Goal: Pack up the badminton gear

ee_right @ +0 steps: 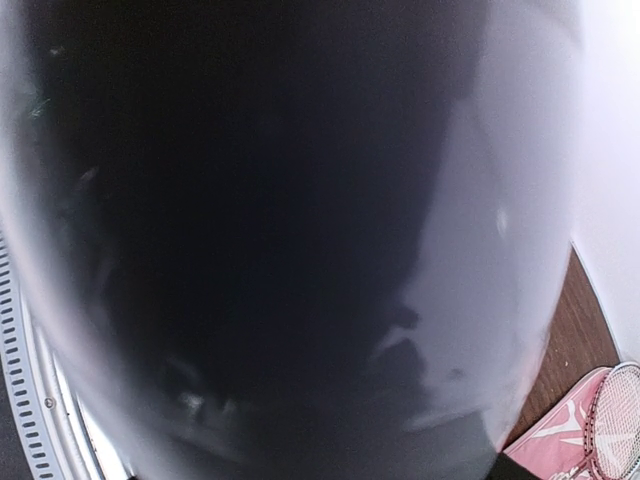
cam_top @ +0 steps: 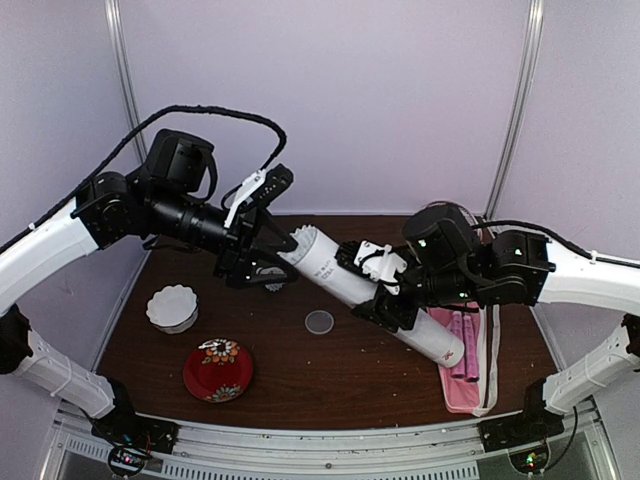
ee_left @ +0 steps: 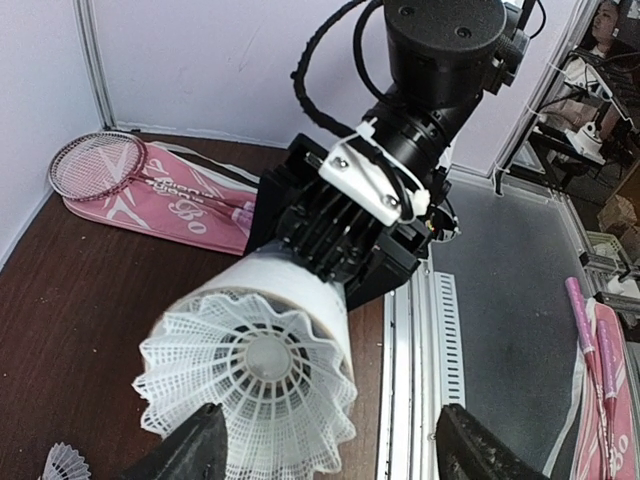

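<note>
My right gripper is shut on the long white tube and holds it slanted above the table, open end up-left. A white shuttlecock sits in that open end with its skirt sticking out. My left gripper is at the tube's mouth; in the left wrist view it is open, its left fingertip beside the skirt. The pink bag lies at the right with pink racquet handles on it. In the right wrist view the tube fills the frame and hides my fingers.
A clear round lid lies mid-table. A white scalloped bowl and a red floral plate stand at the front left. Another shuttlecock lies on the table below my left gripper. A metal rail edges the table.
</note>
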